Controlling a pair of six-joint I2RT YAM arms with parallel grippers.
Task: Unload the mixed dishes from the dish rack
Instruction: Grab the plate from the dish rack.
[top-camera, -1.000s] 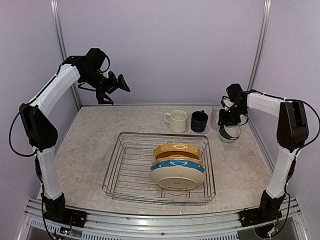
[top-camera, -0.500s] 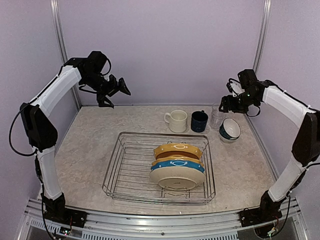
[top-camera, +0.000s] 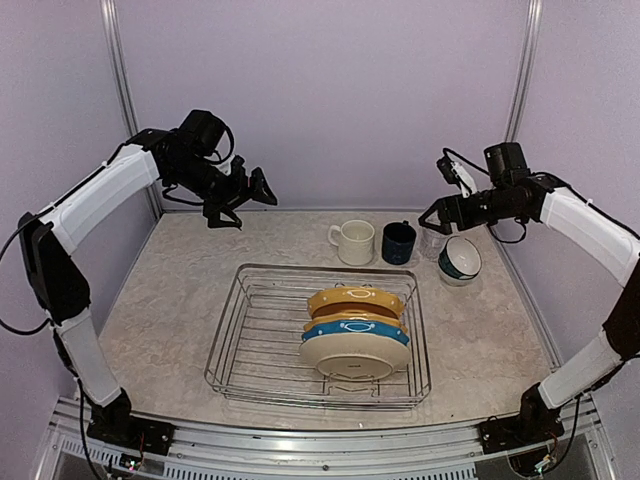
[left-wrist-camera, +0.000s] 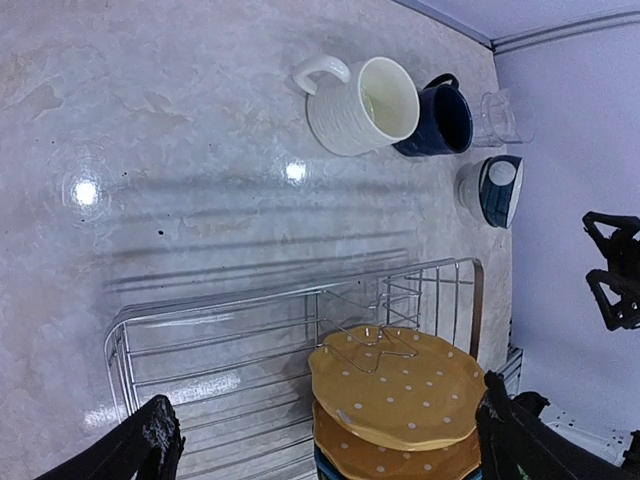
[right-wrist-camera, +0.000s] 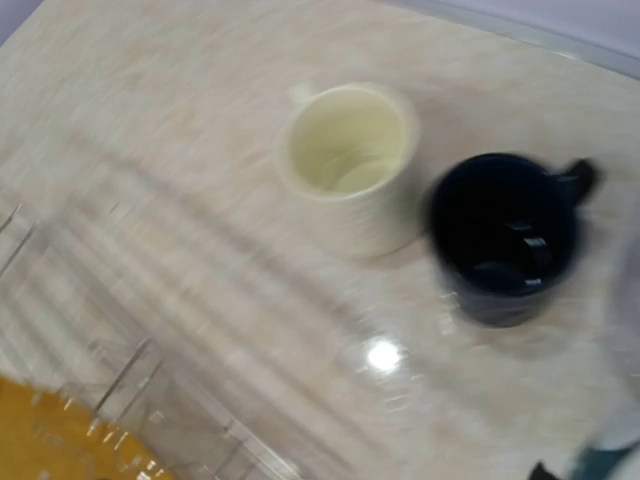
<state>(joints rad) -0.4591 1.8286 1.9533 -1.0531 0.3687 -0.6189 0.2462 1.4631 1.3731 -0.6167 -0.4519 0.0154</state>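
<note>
**Plates sitting in rack, both arms hovering**

Rack (top-camera: 224, 338) is sitting mid-desk (top-camera: 170, 290), with four plates leaning in its right half: two yellow plates (top-camera: 356, 298), blue-rimmed plate (top-camera: 356, 328), cream plate (top-camera: 350, 357). Cream mug (top-camera: 353, 242), navy mug (top-camera: 399, 243), glass (top-camera: 431, 236) and bowl (top-camera: 460, 258) are standing on the desk behind it. Left fingers (top-camera: 255, 197) are hovering wide open and empty. Right fingers (top-camera: 437, 213) are hanging near the glass, most of the way open.

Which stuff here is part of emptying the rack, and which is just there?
Part of the job: dish rack, two yellow plates, blue-rimmed plate, cream plate, cream mug, navy mug, glass tumbler, teal-and-white bowl.
Just there: table, purple wall, metal rail.
</note>
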